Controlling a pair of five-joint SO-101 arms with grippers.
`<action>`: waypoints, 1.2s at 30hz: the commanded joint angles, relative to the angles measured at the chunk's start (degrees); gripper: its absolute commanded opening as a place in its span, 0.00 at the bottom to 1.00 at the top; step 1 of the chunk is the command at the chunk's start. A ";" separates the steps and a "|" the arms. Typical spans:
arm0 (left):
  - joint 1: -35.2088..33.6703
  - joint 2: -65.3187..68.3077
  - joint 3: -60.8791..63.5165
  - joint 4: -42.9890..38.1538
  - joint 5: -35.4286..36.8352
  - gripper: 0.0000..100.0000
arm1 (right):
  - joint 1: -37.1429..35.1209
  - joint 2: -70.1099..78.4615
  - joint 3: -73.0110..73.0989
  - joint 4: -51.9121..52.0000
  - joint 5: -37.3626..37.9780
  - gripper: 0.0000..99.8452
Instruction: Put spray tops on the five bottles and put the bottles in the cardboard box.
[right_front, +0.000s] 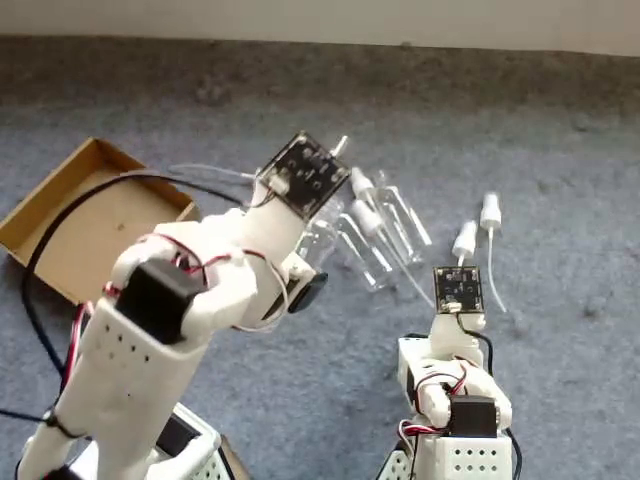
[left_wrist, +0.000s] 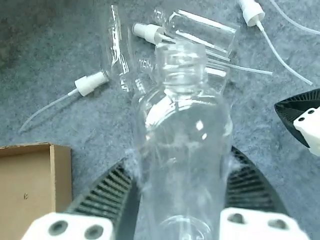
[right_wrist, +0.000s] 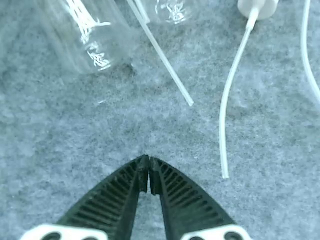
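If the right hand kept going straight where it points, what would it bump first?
Probably the grey carpet right in front of the shut right hand; a thin tube lies further on, though depth is unclear.

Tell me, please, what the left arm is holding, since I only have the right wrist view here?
Observer: The left gripper is shut on a clear bottle whose neck has no spray top on it.
Operator: Thank you. Where is the cardboard box?
Observer: The cardboard box lies open on the carpet beside the left arm, apart from the bottles.
Operator: Is there a top near it?
Observer: A loose spray top lies beside the lying bottles, on the box's side.
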 joint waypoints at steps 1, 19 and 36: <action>0.75 -10.86 11.12 -9.93 0.26 0.09 | -0.31 -0.40 8.40 0.13 0.53 0.00; 0.75 -52.62 56.13 -34.29 0.35 0.09 | -0.31 -0.48 8.31 -2.59 1.23 0.00; 0.66 -64.48 78.29 -56.00 0.53 0.09 | -0.22 -0.48 7.08 -4.70 26.29 0.00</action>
